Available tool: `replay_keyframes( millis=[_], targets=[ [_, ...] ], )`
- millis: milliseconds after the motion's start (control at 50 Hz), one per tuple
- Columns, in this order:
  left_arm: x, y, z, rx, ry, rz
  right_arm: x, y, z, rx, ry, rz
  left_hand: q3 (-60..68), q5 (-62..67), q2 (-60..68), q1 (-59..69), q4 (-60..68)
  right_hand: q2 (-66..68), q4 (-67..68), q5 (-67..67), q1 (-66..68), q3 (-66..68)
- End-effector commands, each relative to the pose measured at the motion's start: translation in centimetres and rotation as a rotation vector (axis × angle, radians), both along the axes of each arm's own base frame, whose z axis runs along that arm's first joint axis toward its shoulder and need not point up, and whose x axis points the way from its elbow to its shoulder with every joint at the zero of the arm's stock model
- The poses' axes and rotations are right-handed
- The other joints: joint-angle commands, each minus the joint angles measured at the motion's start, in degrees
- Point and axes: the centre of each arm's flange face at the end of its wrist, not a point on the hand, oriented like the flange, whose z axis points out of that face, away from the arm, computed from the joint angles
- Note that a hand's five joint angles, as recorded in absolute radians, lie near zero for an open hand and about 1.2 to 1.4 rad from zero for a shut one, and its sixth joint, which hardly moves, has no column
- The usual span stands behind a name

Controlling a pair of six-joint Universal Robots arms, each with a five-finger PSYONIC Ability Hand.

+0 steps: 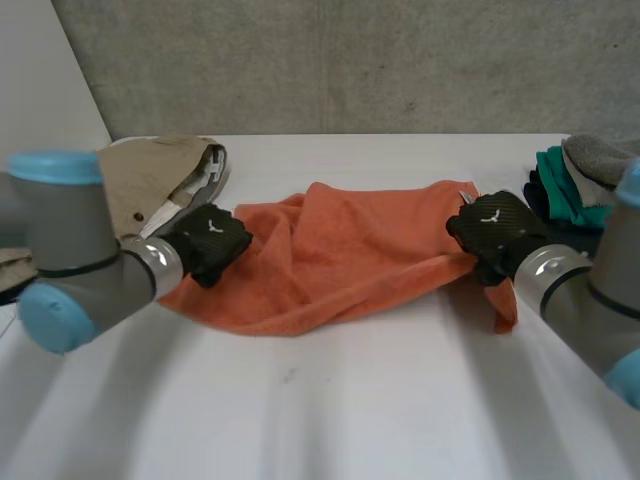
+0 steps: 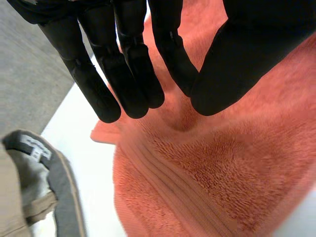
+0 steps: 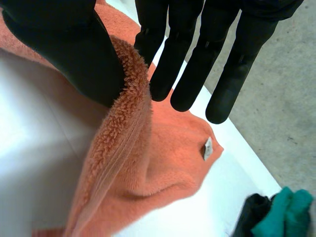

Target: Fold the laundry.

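On the table (image 1: 350, 400), the left hand (image 1: 212, 240) pinches one end of the orange towel (image 1: 330, 260); the right hand (image 1: 495, 228) clamps the other.

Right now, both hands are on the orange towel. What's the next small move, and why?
Probably draw the two hands apart, lifting slightly, to pull the towel flat. The left hand pinches its left end and the right hand pinches its right end, yet the middle lies bunched in loose folds, likely too rumpled to fold neatly.
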Motion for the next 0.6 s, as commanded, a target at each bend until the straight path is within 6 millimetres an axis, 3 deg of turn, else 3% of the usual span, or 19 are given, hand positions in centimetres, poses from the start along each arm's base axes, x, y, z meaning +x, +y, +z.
replay_keyframes(
  millis=[20,160,200,220,260,340,360,440,600],
  targets=[
    [2.0,3.1,5.0,-0.051,0.043,0.027,-0.8,2.7,2.7,0.021,0.112,0.056,11.9,13.4,11.7,12.9,11.4,12.3,11.5,12.8,14.5,11.9],
    [2.8,1.8,3.4,-0.026,0.064,0.056,1.4,2.8,2.7,0.017,-0.005,0.065,11.9,13.4,11.7,12.9,11.4,12.3,11.5,12.8,14.5,11.9],
    [3.0,1.9,2.9,0.002,0.064,0.054,1.8,2.5,2.6,0.023,-0.039,0.052,-5.9,-4.4,-6.2,-5.0,-6.4,12.3,11.5,12.8,14.5,11.9],
    [3.2,2.2,2.5,0.033,0.067,0.049,2.4,2.4,3.0,0.015,-0.074,0.049,-26.9,-25.4,-27.1,-25.9,-27.4,12.3,11.5,12.8,14.5,11.9],
    [3.2,2.7,2.1,0.065,0.072,0.037,3.1,2.4,3.5,0.008,-0.102,0.048,-37.1,-35.7,-37.4,-36.2,-37.6,12.3,11.5,12.8,14.5,11.9],
    [3.2,3.5,1.6,0.131,0.101,0.048,4.9,3.3,6.4,-0.046,-0.189,0.064,-43.2,-41.7,-43.5,-42.2,-43.7,12.3,11.5,12.8,14.5,11.9],
    [3.2,3.8,1.5,0.163,0.126,0.073,5.7,3.8,7.9,-0.078,-0.225,0.079,-44.7,-43.2,-45.0,-43.8,-45.2,12.3,11.5,12.8,14.5,11.9],
    [3.6,4.4,1.1,0.278,0.230,0.187,7.6,5.2,10.5,-0.135,-0.285,0.114,-48.9,-47.4,-49.2,-48.0,-49.4,12.3,11.5,12.8,14.5,11.9],
    [2.7,5.6,0.6,0.360,0.397,0.273,9.8,8.1,13.3,-0.158,-0.355,0.139,-56.0,-54.5,-56.2,-55.0,-56.5,12.3,11.5,12.8,14.5,11.9]
  ],
)
